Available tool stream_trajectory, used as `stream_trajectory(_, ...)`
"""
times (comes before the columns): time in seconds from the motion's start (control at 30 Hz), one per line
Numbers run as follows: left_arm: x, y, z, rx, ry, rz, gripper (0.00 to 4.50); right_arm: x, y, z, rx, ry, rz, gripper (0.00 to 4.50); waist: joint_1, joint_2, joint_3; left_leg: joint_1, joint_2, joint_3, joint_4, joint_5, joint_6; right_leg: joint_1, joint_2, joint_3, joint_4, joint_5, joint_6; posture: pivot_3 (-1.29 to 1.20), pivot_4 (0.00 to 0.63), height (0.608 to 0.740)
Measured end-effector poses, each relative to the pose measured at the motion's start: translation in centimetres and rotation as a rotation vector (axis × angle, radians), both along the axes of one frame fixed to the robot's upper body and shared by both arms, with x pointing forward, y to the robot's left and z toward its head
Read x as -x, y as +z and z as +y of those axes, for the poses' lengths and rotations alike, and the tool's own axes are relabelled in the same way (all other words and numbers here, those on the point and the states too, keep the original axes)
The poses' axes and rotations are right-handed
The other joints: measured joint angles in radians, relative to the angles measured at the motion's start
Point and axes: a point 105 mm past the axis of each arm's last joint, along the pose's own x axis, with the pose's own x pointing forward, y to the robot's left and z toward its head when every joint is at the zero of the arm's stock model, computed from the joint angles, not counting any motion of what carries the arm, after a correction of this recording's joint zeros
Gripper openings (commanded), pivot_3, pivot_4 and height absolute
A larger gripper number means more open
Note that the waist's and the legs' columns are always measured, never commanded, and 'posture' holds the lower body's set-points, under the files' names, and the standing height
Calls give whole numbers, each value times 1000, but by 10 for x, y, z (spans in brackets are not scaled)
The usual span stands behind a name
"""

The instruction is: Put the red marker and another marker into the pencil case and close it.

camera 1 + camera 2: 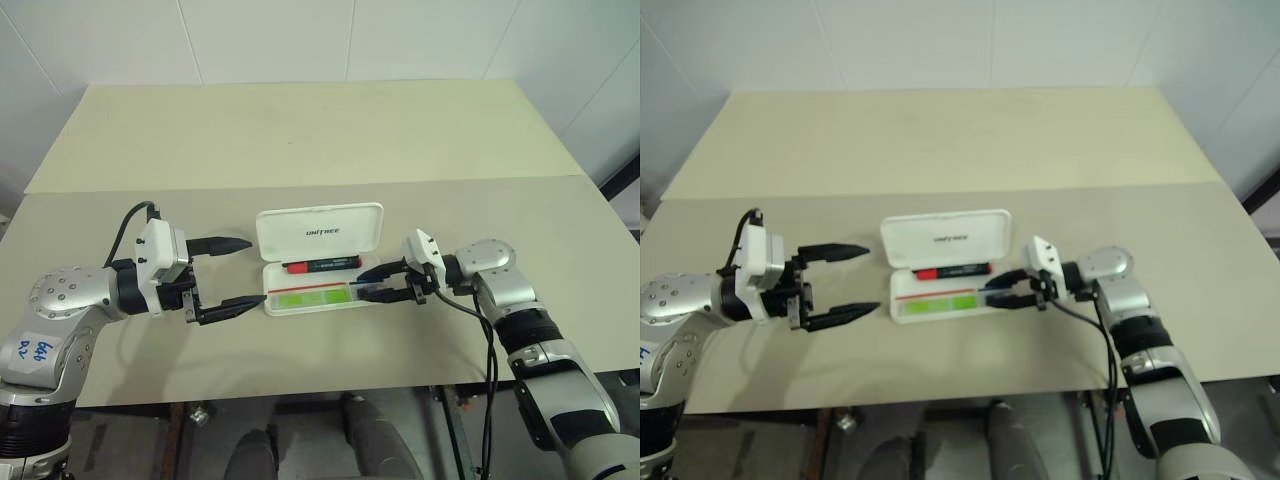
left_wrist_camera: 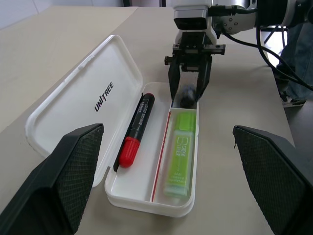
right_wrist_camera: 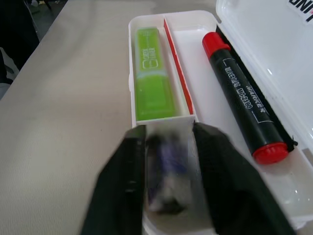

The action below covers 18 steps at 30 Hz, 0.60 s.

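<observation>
I stand at a pale beige table [image 1: 300, 130] whose top runs in two boards with a seam straight across between them, and behind it the wall [image 1: 300, 40] is white with thin panel lines. Dark floor shows under the table's near edge.

The pencil case [image 1: 320, 258] lies open in the middle of the nearer board, its lid flat on the table behind the tray, lettering up. Inside, the red marker [image 1: 322, 266] lies in the rear compartment next to the lid, lengthwise, its red cap toward my left. The green highlighter [image 1: 312, 296] lies in the narrow front compartment, on the other side of a thin red divider, also lengthwise.

My right gripper [image 1: 378, 281] reaches in from the right side, pointing left, with its tips at the right end of the front compartment. In my right wrist view the two black fingers [image 3: 122, 181] stand a little apart around a small dark, bluish thing that is too blurred for me to name; whether they press on it or have let go I cannot tell.

My left gripper [image 1: 236, 275] hovers just left of the case, clear of it, its two fingers spread wide with nothing between them
</observation>
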Motion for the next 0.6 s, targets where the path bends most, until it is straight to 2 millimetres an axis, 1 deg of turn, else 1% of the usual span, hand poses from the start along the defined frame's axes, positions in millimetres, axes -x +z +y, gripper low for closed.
stream_trajectory(0.13, 0, 1, 0, 0, -1, -3, 4500, 0, 0, 3, -9, 10, -10, 4303, 0, 0, 0, 0, 0, 0, 0, 0, 0, 0, 0, 0, 0, 0, 0, 0, 150, 740)
stream_trajectory(0.17, 0, 1, 0, 0, -1, -3, 4500, 0, 1, 3, -11, 11, -13, 4480, 0, 0, 0, 0, 0, 0, 0, 0, 0, 0, 0, 0, 0, 0, 0, 0, 150, 740)
stream_trajectory(0.27, 0, 1, 0, 0, 0, -3, 4500, -1, 5, 3, -32, 7, -13, 4480, 0, 0, 0, 0, 0, 0, 1, 0, 0, 0, 0, 0, 1, 0, 0, 0, 150, 740)
stream_trajectory(0.37, -1, 1, 0, 1, 1, -1, 4500, -2, 19, 2, -77, -2, -37, 4480, 0, 0, 0, 0, 0, 0, 1, 0, 0, 0, 0, 0, 1, 0, 0, 0, 150, 740)
stream_trajectory(0.5, -2, 0, 1, 4, 5, 2, 4500, -2, 42, -9, -99, -24, -81, 4480, 1, 0, 0, 0, 0, 0, 1, 0, 0, 0, 0, 0, 1, 0, 0, 0, 150, 740)
stream_trajectory(0.6, -4, 1, 3, 8, 10, 2, 4500, -1, 52, -15, -103, -37, -86, 4480, 1, 0, 0, 0, 0, 0, 1, 0, 0, 0, 0, 0, 1, 0, 0, 0, 150, 740)
